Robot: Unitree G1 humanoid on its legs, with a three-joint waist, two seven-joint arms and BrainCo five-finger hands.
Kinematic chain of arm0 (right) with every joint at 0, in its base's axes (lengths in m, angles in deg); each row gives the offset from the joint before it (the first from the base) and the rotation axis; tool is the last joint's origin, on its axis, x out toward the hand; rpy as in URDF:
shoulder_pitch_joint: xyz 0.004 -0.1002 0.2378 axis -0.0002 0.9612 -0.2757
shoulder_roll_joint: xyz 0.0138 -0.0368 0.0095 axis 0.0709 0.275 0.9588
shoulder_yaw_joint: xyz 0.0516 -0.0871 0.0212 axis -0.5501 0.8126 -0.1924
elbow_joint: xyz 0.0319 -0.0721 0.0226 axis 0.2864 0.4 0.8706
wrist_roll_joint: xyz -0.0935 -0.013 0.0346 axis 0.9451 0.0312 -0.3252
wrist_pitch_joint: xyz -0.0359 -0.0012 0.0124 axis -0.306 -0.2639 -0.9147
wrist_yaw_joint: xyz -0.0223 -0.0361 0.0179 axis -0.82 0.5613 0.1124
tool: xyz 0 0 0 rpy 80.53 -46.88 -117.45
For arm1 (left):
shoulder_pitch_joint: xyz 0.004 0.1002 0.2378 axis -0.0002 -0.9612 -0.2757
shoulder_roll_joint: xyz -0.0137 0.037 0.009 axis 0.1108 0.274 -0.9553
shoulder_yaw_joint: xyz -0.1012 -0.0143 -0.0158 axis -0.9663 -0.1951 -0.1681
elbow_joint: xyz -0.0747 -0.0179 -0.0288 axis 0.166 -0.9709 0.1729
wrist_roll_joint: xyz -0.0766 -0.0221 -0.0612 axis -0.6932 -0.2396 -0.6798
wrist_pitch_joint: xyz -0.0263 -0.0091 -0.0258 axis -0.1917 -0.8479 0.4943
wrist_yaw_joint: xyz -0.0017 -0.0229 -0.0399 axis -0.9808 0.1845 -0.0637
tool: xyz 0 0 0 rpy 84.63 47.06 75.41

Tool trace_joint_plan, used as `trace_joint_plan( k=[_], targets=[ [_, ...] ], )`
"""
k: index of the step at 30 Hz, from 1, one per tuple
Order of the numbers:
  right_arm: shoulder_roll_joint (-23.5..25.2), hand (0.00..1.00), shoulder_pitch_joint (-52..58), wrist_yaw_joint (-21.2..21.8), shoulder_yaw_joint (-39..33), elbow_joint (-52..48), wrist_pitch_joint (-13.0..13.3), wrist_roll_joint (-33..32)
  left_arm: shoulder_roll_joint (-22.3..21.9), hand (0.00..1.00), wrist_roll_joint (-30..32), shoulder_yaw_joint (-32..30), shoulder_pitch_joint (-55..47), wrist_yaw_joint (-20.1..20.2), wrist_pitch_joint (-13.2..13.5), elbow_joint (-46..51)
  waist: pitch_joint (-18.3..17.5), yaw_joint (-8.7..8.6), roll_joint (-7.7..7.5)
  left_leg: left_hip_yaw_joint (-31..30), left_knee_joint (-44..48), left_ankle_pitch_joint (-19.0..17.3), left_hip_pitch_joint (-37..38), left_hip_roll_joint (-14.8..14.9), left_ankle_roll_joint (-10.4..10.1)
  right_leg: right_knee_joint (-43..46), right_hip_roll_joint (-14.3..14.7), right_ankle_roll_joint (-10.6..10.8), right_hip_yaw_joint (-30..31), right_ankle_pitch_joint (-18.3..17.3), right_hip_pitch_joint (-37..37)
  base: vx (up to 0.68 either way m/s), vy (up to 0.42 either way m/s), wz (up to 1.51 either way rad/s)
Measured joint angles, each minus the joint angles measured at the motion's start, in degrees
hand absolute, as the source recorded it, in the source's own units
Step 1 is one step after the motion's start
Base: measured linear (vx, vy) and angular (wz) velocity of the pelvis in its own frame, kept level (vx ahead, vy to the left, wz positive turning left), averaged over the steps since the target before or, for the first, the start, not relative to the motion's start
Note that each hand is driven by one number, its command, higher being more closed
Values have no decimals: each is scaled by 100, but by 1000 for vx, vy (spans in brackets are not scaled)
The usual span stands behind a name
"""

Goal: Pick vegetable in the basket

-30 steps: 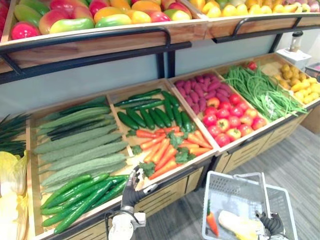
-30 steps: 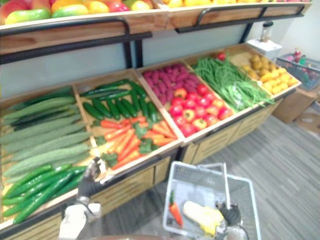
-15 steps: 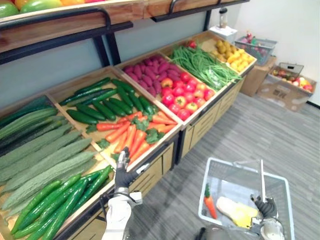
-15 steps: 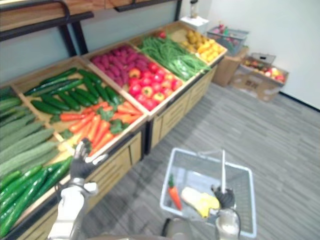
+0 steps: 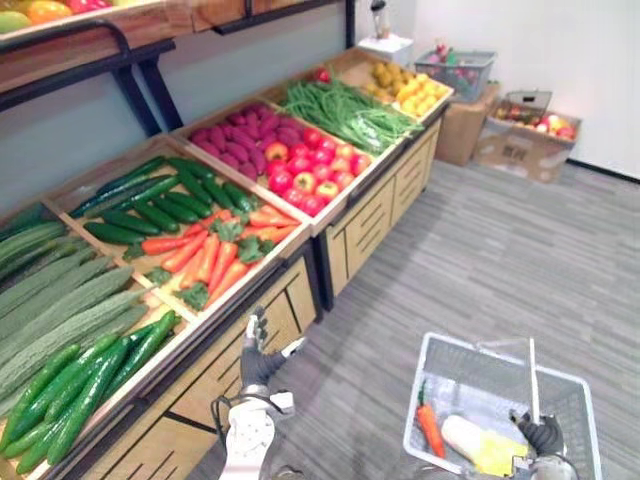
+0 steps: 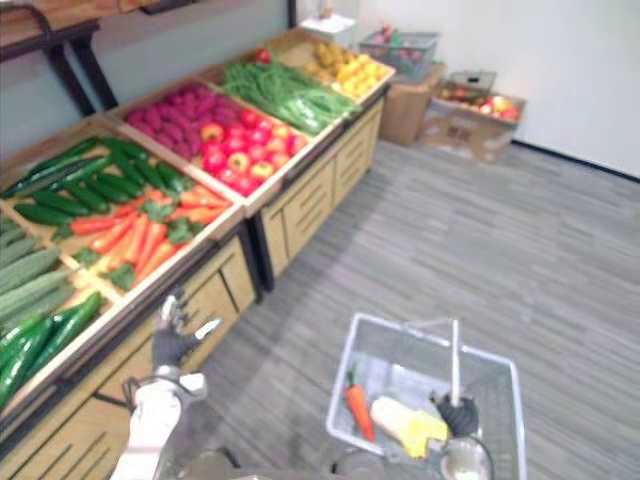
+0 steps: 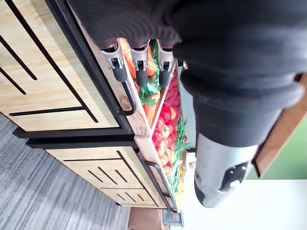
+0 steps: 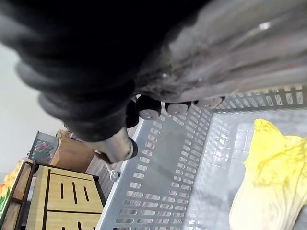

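Left hand [image 5: 258, 362] hangs open, fingers straight, beside the counter [image 5: 372, 214]; right hand [image 5: 541, 434] curls round the handle [image 5: 531, 376] of a basket [image 5: 478, 349] holding a carrot [image 5: 430, 430].

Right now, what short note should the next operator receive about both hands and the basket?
Left hand: open, empty, raised before the wooden vegetable stand.
Right hand: fingers curled round the thin white handle of the pale plastic mesh basket.
Done: one orange carrot and a yellow-white leafy cabbage lie in the basket.
Remaining: any further vegetable, probably picked with the left hand.
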Motion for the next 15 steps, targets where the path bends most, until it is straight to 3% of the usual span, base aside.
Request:
trace_joint_plan(
  k=[2, 3, 4, 6, 9, 12, 15],
  targets=[
    [-108, 100, -36, -7, -15, -11, 0, -1, -21, 0, -1, 10, -193, 1, -2, 1, 3, 25, 13, -943, -76, 361, -3, -248, -155, 8, -39, -96, 99, 68, 20, -105, -47, -22],
    [-196, 100, -87, -7, 4, -31, 0, 0, -60, 0, 1, 4, -310, 3, -1, 14, 13, 93, 23, -1717, -11, 440, -13, -477, -227, -16, -86, -165, 247, 170, -5, -85, 12, -66],
    [-259, 100, -173, -6, 55, -30, 0, 2, -148, 0, 0, -36, -417, 4, 0, 53, 20, 191, 35, -2288, 412, 244, -36, -722, -436, -73, -117, -151, 499, 265, -51, -97, 60, -81],
    [-305, 100, -268, 1, 227, -30, 12, 1, -187, 0, 0, -35, -599, 8, 14, 205, 11, 278, 102, -2790, 1293, -201, -21, -996, -649, -368, -62, -150, 797, 511, -45, -66, 125, -94],
    [-273, 100, -342, 32, 373, -29, 31, 1, -190, 0, -3, -64, -628, 43, 19, 333, -1, 263, 258, -2824, 1383, -553, 203, -1077, -527, -972, 157, -64, 1100, 914, -2, -50, 162, -65],
    [-241, 100, -322, 56, 375, -31, 40, 2, -190, 0, -5, -86, -669, 71, 21, 368, -27, 244, 260, -2612, 738, -724, 529, -1041, -368, -1837, 161, 46, 1316, 1492, 238, -7, 204, -51],
    [-146, 100, -337, 54, 367, -20, 40, -7, -170, 0, -12, -81, -573, 86, 21, 424, -45, 177, 290, -2620, -93, -1006, 806, -1001, -416, -2199, 227, 155, 1365, 1905, 191, 36, 150, -16]
  ],
)
